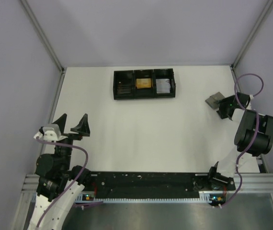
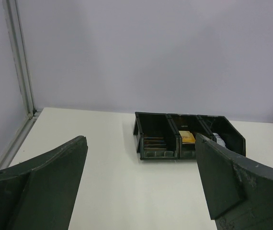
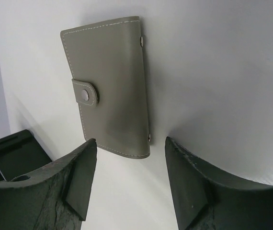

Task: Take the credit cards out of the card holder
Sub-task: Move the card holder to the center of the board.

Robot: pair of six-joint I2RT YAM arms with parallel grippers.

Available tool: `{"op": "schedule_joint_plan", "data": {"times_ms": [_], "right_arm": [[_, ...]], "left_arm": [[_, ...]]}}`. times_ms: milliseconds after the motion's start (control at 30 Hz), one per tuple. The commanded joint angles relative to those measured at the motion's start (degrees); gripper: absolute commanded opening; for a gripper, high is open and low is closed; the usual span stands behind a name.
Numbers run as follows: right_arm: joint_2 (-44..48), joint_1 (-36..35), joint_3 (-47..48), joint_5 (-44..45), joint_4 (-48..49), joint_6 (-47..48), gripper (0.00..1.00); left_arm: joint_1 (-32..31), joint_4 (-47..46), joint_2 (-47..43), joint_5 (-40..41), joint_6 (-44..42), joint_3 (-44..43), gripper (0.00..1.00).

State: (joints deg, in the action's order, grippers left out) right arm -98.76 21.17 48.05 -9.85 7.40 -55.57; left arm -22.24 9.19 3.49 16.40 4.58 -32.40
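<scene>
My table [image 1: 141, 134], item by item: tray [image 1: 144, 84] at far centre; card holder [image 1: 215, 99] lying flat to the tray's right, near the right edge; right gripper [image 1: 225, 110] just before it; left gripper [image 1: 72, 123] near-left, well apart from both.

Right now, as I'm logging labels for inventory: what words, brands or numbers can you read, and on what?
None can be read.
The card holder shows stitching and a snap tab, no print.
The orange item in the black tray is too small and blurred to read.
</scene>
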Motion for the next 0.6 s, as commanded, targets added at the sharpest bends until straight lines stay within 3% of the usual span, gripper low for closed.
{"op": "schedule_joint_plan", "data": {"times_ms": [0,267,567], "right_arm": [[-3.36,0.45,1.60,1.50,-1.77,1.78,0.57],[-5.83,0.54,4.24,0.88,-4.05,5.03,0.42],[-6.10,0.54,6.09,-1.48,-6.61,8.99,0.02]], "left_arm": [[-0.26,-1.72,-0.50,0.12,0.08,0.23,0.97],[-0.26,-1.63,-0.94,0.12,0.08,0.23,0.97],[-0.26,-1.63,-1.20,0.03,0.08,0.41,0.97]]}}
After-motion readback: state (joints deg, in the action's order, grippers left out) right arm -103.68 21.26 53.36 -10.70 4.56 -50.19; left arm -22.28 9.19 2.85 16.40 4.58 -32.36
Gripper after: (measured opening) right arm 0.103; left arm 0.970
